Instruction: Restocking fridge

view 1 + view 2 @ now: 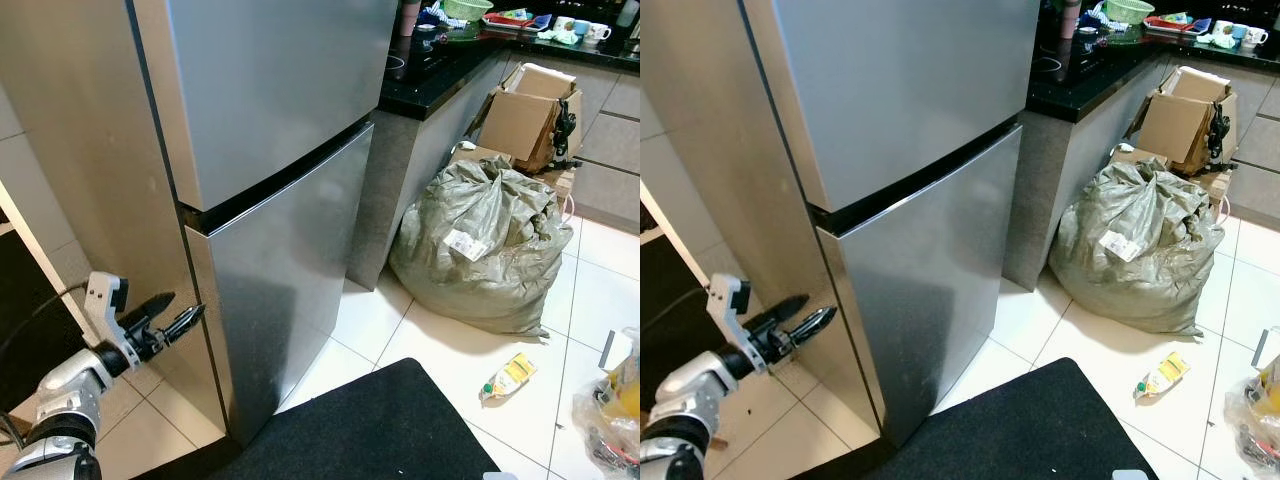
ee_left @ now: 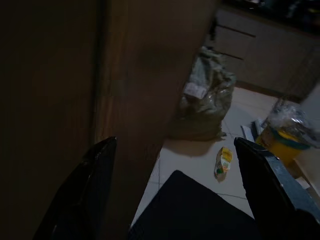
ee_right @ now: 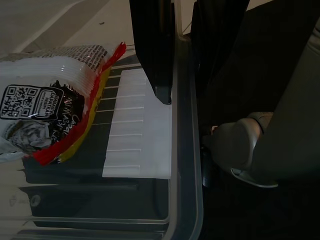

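The silver fridge stands shut, its upper door (image 1: 270, 80) above its lower door (image 1: 280, 270). My left gripper (image 1: 178, 315) is open, at the left edge of the lower door, its fingertips partway down that edge. In the left wrist view the two black fingers (image 2: 90, 190) spread wide with nothing between them. My right gripper (image 3: 182, 95) is shut on the rim of a clear plastic bin (image 3: 187, 200). A red-edged snack packet (image 3: 45, 115) lies inside that bin.
A black mat (image 1: 370, 425) lies on the tiles before the fridge. A grey-green sack (image 1: 480, 245) and cardboard boxes (image 1: 530, 115) stand to the right by the black counter (image 1: 440, 65). A yellow carton (image 1: 510, 377) and a plastic bag (image 1: 610, 410) lie on the floor.
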Tool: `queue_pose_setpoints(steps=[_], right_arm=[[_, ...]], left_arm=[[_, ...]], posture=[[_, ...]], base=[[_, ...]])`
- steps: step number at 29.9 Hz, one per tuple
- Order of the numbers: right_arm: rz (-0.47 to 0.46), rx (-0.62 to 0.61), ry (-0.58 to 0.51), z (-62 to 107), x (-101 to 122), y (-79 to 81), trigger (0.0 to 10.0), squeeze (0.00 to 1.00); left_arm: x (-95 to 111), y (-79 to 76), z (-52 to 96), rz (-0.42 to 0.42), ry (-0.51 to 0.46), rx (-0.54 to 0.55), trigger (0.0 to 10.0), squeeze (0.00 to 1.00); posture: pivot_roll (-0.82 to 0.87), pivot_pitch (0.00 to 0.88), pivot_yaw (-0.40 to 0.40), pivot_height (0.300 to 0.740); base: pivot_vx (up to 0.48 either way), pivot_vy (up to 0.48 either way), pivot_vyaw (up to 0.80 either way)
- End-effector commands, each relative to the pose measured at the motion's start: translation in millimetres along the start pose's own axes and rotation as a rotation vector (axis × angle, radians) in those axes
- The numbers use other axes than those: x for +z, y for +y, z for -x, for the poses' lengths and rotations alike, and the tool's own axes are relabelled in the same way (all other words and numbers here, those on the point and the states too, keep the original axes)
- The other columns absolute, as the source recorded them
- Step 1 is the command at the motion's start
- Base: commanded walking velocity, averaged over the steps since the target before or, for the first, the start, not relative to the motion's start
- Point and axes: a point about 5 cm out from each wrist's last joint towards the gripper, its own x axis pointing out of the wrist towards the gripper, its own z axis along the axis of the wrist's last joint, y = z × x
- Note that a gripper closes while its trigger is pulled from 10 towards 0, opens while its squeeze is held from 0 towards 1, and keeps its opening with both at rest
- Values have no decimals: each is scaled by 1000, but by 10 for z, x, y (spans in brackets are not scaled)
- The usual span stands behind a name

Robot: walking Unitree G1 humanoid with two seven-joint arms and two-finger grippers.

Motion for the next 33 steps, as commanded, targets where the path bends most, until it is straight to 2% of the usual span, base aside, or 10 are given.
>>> queue_pose_setpoints(steps=[1, 6, 7, 9, 11, 13, 14, 19, 29, 33], right_arm=[[11, -11, 0, 11, 8, -42, 10000, 0], [11, -13, 0, 13, 3, -48, 10000, 0], [11, -15, 1, 13, 1, -51, 10000, 0], [11, -16, 1, 14, 1, -55, 10000, 0], [12, -15, -1, 14, 6, -53, 10000, 0], [12, -14, -1, 13, 7, -51, 10000, 0], [11, -12, -1, 11, 4, -42, 10000, 0], [10, -6, 3, 5, -11, -17, 10000, 0], [7, -8, 7, 4, -30, -12, 10000, 0], [9, -8, 7, 4, -31, -12, 10000, 0]], left_arm=[[65, 2, -32, -63, 22, -22, 10000, 1000], [78, -10, -121, -109, 48, 2, 10000, 1000], [91, -27, -179, -138, 60, 6, 10000, 0], [103, -40, -219, -157, 65, 7, 10000, 0], [160, -58, -360, -206, 61, 56, 10000, 0], [167, -58, -383, -216, 62, 72, 10000, 0], [186, -43, -423, -234, 54, 129, 10000, 0], [271, -4, -500, -265, 12, 251, 10000, 0], [371, 60, -512, -311, -11, 351, 10000, 0], [391, -3, -564, -263, -73, 293, 10000, 0]], posture=[[-33, 0, -37, 740], [-33, 0, -37, 740], [-33, 0, -37, 740], [-34, 0, -39, 740], [-32, 0, -39, 740], [-32, 0, -39, 740], [-32, 0, -35, 740], [-34, 0, -36, 740], [-34, 0, -35, 740], [-34, 0, -35, 740]], base=[[0, 0, 0], [0, 0, 0], [0, 0, 0], [0, 0, 0], [0, 0, 0], [0, 0, 0], [0, 0, 0], [0, 0, 0], [0, 0, 0], [0, 0, 0]])
